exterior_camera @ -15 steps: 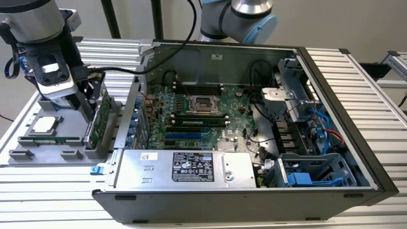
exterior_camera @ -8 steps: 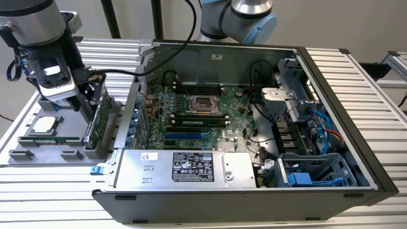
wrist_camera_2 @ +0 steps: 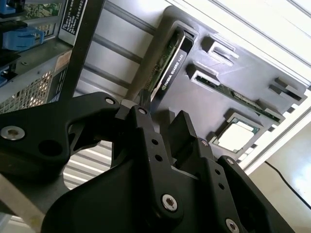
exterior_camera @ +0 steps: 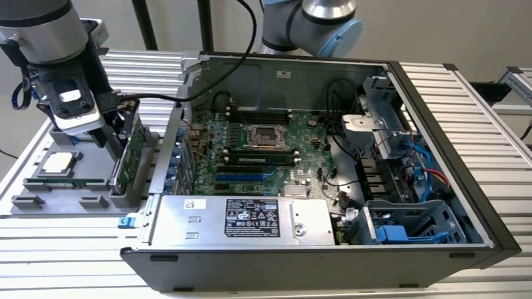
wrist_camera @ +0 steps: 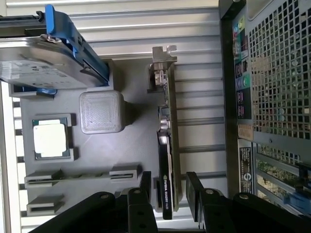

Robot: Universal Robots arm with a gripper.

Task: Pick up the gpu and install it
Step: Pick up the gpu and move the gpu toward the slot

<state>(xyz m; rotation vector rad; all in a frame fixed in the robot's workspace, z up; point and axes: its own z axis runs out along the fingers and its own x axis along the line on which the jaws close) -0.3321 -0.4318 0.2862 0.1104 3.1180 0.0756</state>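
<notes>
Open gripper straddling the graphics card in its holder

In the exterior view the gripper (exterior_camera: 114, 142) hangs over the gray tray (exterior_camera: 50, 208) on the slatted counter (exterior_camera: 66, 261), at the exterior view's left of the open computer case (exterior_camera: 332, 265). The graphics card (exterior_camera: 126, 159) stands on edge in a slot of that tray, on the side nearest the case. In the first wrist view the gripper (wrist_camera: 169, 183) has one finger on each side of the graphics card (wrist_camera: 167, 145), jaws spread, with a thin gap showing on both sides, so nothing is clamped. The card's silver bracket (wrist_camera: 160, 68) points away from the gripper. The same tray holds a processor chip (wrist_camera: 48, 138), a memory stick (wrist_camera: 73, 177) and a hard drive (wrist_camera: 39, 60) with a blue frame.
</notes>
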